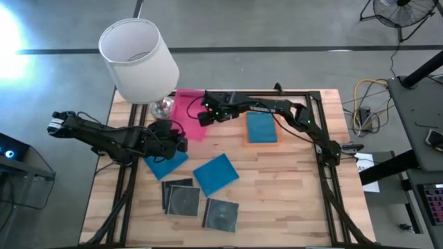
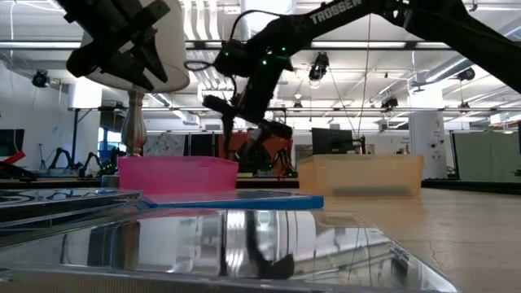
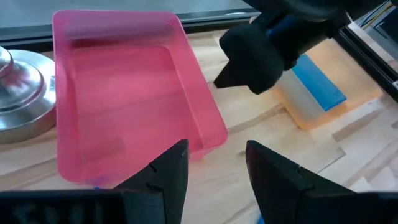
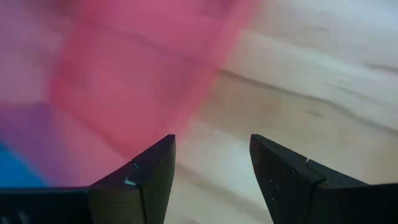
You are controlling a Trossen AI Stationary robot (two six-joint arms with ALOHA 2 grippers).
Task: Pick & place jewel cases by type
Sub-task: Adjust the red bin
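Three blue jewel cases show in the high view. One lies flat in the orange tray [image 1: 261, 128], one on the table's middle [image 1: 216, 174], and one [image 1: 165, 164] partly under my left gripper [image 1: 181, 143]. Clear cases with discs lie toward the near edge [image 1: 181, 198] [image 1: 221, 214]. My left gripper [image 3: 214, 149] is open and empty, short of the pink tray's [image 3: 124, 93] near side. My right gripper [image 1: 204, 117] [image 4: 211, 146] is open and empty, and hovers over the pink tray's right rim [image 4: 186, 93].
A white lamp [image 1: 138, 59] with a metal base [image 3: 18, 87] stands at the table's far left, beside the pink tray [image 1: 187, 111]. The orange tray [image 3: 311, 106] sits to the right of the pink one. Bare wood lies along the table's right and near sides.
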